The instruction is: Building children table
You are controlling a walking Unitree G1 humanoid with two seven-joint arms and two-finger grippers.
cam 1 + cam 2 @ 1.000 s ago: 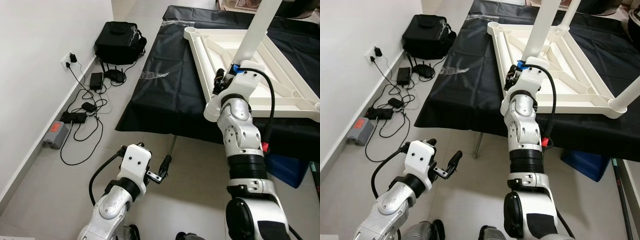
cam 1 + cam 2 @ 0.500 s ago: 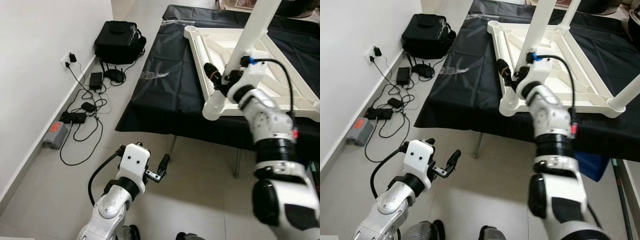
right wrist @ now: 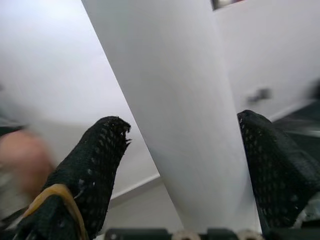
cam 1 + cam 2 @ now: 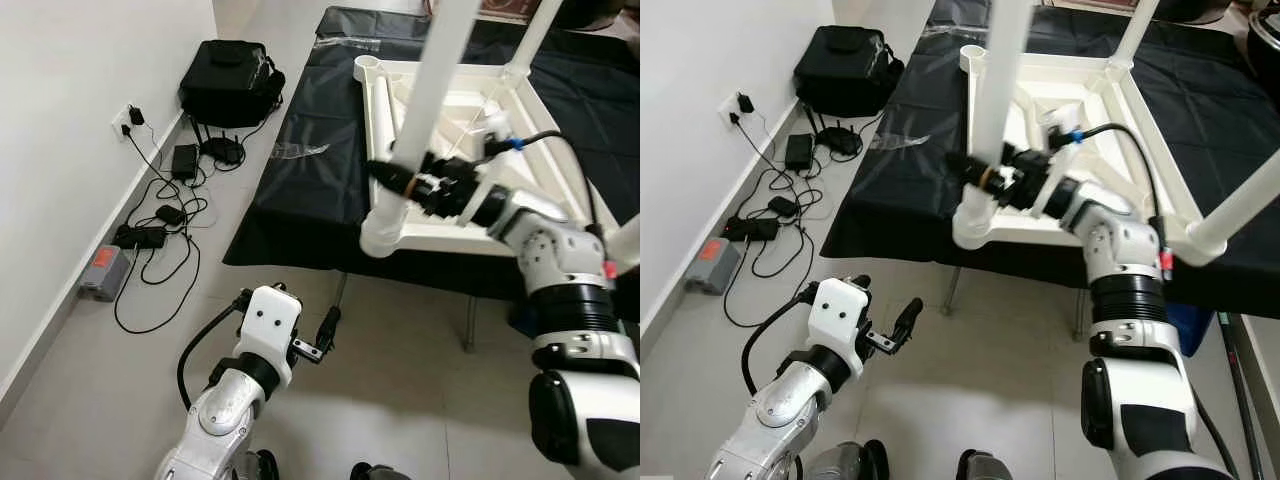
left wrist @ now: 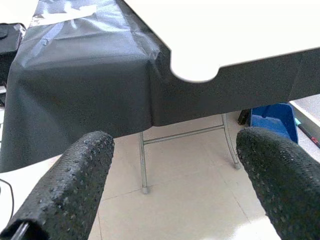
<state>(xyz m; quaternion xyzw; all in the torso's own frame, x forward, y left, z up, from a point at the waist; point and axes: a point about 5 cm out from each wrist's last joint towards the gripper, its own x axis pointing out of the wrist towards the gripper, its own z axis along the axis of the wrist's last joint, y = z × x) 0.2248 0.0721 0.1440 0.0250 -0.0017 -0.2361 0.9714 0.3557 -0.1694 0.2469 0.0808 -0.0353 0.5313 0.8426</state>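
An upside-down white children's table frame (image 4: 377,120) lies on a black-covered folding table (image 4: 300,190). A white table leg (image 4: 430,80) stands tilted at the frame's near-left corner. My right gripper (image 4: 405,180) is shut on that leg just above the corner socket. In the right wrist view the leg (image 3: 170,110) sits between the two black fingers (image 3: 95,165). Two more white legs (image 4: 1240,205) rise from other corners. My left gripper (image 5: 175,170) hangs open at about the height of the table top, holding nothing, facing the table's near edge.
A black bag (image 4: 225,85) lies by the wall at the left, with cables and a power strip (image 4: 150,235) nearby. A metal folding-table leg (image 4: 468,320) and a blue box (image 5: 272,117) sit under the table. Tiled floor lies in front.
My right arm has swung right and its gripper has turned, while the white leg has stayed at the frame's near-left corner. The view has shifted a little. The left arm has barely moved.
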